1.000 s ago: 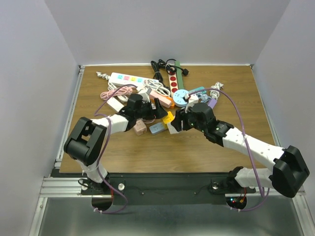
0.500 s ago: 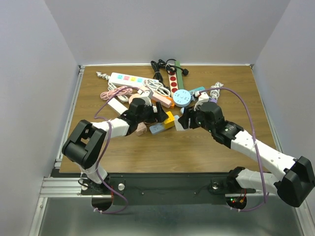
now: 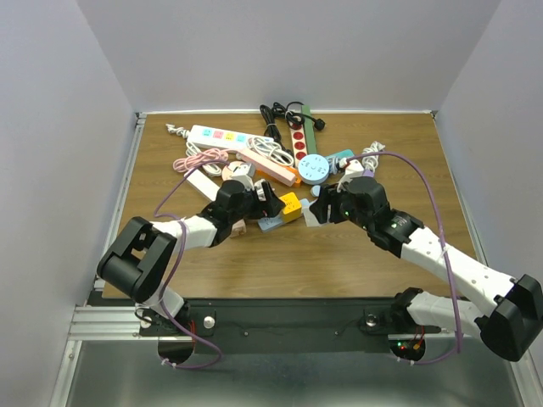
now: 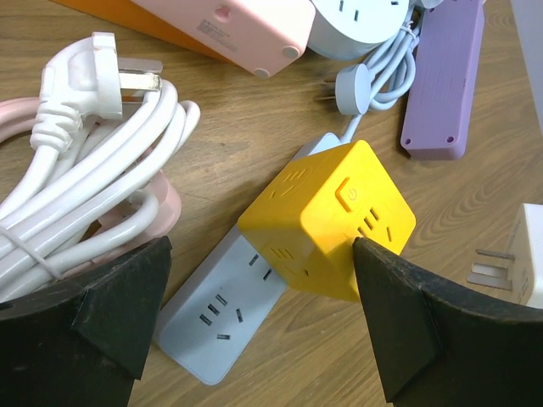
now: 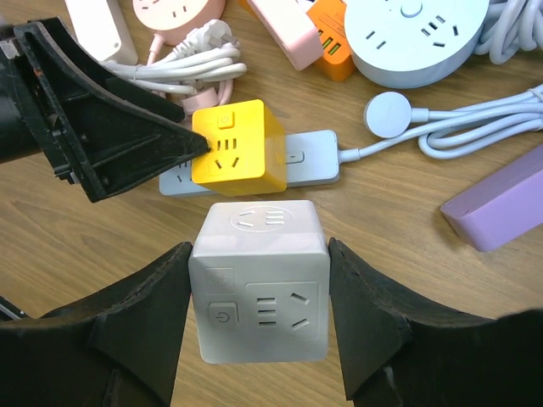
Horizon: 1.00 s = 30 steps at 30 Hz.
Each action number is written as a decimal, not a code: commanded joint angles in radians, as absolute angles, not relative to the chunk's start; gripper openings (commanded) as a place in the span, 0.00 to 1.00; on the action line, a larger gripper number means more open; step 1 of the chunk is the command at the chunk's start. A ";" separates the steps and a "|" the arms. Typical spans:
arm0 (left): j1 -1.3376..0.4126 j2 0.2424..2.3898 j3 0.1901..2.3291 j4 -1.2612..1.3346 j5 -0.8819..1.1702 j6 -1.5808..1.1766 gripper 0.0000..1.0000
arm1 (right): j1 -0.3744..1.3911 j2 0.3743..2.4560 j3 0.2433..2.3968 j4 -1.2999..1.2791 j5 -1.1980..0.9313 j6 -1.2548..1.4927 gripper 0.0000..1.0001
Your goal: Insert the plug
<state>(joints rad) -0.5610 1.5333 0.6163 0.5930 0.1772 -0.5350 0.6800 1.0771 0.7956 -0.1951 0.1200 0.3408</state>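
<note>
Markings are sparse and none reads as a word. The white cube adapter [image 5: 259, 288] has an oval socket with slots on its top face, and a power symbol on a small button beside its three-hole socket. The yellow cube socket [image 5: 237, 144] also has a power-symbol button. The right gripper [image 5: 260, 248] is pinching the white cube adapter, one finger pressed on each side, near the middle of the surface [image 3: 339, 263], just beside the yellow cube socket but not touching it. In the left wrist view, metal prongs [image 4: 490, 267] stick out of the adapter's side toward the yellow cube. The left gripper [image 4: 261, 246] is spread wide with both fingers to the left of the yellow cube socket; one fingertip [image 4: 386, 305] meets the cube's edge or nearly does. The yellow cube rests across a pale blue power strip [image 4: 216, 326] lying flat. Crowded around them are a bundled white cable [image 4: 102, 170] with its plug, a pink strip [image 4: 229, 25], a purple strip [image 4: 441, 80] and a round pale blue hub [image 5: 416, 34]. Toward the far edge lie a white strip with coloured sockets [image 3: 219, 136], a strip with red sockets [image 3: 299, 140] and a black cable [image 3: 276, 114].
</note>
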 commanded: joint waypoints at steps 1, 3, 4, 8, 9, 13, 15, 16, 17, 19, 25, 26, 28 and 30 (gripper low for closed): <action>-0.555 1.565 0.565 0.471 0.136 -0.489 0.98 | 0.672 1.043 0.853 -0.163 0.133 0.350 0.00; -0.555 1.581 0.566 0.483 0.138 -0.486 0.98 | 0.672 1.043 0.857 -0.163 0.133 0.348 0.00; -0.555 1.586 0.571 0.482 0.144 -0.483 0.98 | 0.673 1.043 0.857 -0.163 0.132 0.348 0.01; -0.555 1.546 0.514 0.503 0.146 -0.502 0.98 | 0.672 1.034 0.857 -0.167 0.133 0.347 0.00; -0.555 1.528 0.477 0.524 0.128 -0.497 0.98 | 0.672 1.034 0.856 -0.169 0.135 0.347 0.00; -0.552 1.485 0.449 0.511 0.112 -0.473 0.98 | 0.673 1.040 0.857 -0.170 0.130 0.348 0.00; -0.552 1.491 0.451 0.523 0.115 -0.474 0.98 | 0.673 1.048 0.862 -0.170 0.123 0.350 0.00; -0.552 1.497 0.454 0.529 0.121 -0.474 0.98 | 0.673 1.051 0.865 -0.169 0.121 0.348 0.00; -0.552 1.514 0.459 0.537 0.126 -0.474 0.98 | 0.673 1.052 0.865 -0.169 0.118 0.347 0.00; -0.552 1.534 0.477 0.554 0.140 -0.476 0.98 | 0.672 1.051 0.868 -0.169 0.120 0.345 0.01; -0.552 1.606 0.500 0.603 0.175 -0.472 0.98 | 0.672 1.035 0.862 -0.170 0.127 0.342 0.00; -0.554 1.612 0.503 0.609 0.186 -0.476 0.98 | 0.673 1.037 0.859 -0.170 0.127 0.342 0.00; -0.566 1.612 0.508 0.620 0.209 -0.489 0.98 | 0.672 1.042 0.861 -0.170 0.129 0.344 0.00; -0.603 1.611 0.509 0.620 0.219 -0.500 0.98 | 0.673 1.039 0.865 -0.175 0.138 0.347 0.00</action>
